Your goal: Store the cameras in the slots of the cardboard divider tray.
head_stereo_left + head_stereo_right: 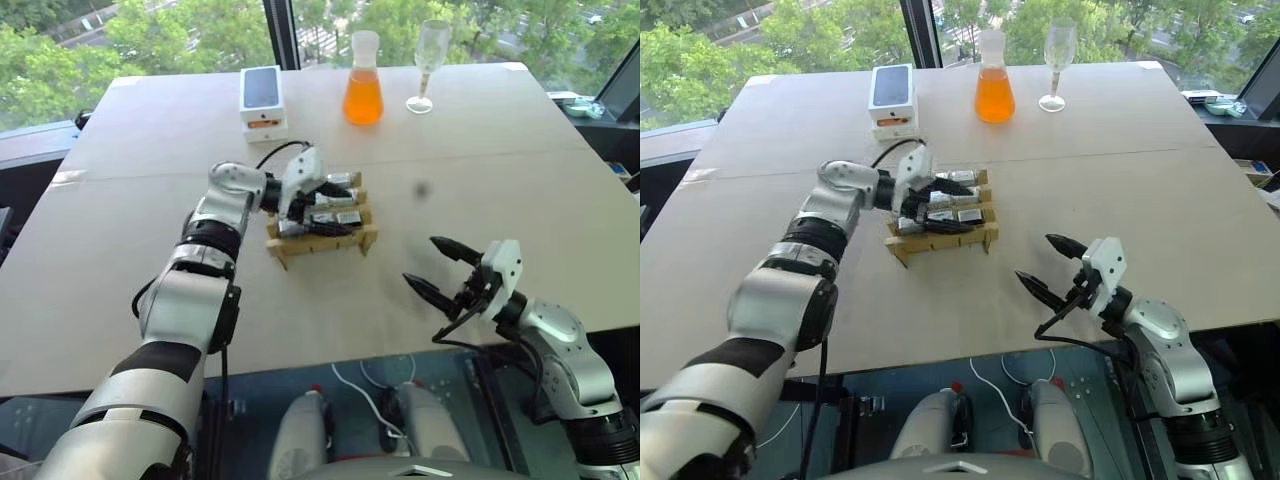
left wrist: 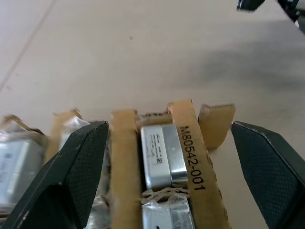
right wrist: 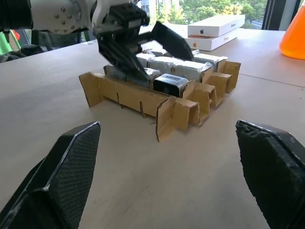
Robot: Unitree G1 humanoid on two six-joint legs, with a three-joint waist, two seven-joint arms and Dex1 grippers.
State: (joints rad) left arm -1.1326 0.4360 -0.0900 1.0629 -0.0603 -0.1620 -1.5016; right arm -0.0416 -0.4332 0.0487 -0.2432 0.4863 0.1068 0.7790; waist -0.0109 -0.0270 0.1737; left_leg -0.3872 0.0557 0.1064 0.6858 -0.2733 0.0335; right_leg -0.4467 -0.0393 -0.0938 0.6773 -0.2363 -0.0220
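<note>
Showing: a table with a cardboard tray near its middle, several cameras seated in its slots.
Left gripper: poised over the tray, black fingers spread wide, one on either side of the cardboard strips, holding nothing.
Right gripper: low over bare table well to the right of the tray, fingers apart and empty.
Background: white phone box, orange flask and wine glass along the far edge.
Step in hand: apparently release of a camera into its slot.
Next move: probably lifting the left gripper straight up, clear of the strips, so no seated camera is dislodged; no loose camera is visible on the table.
</note>
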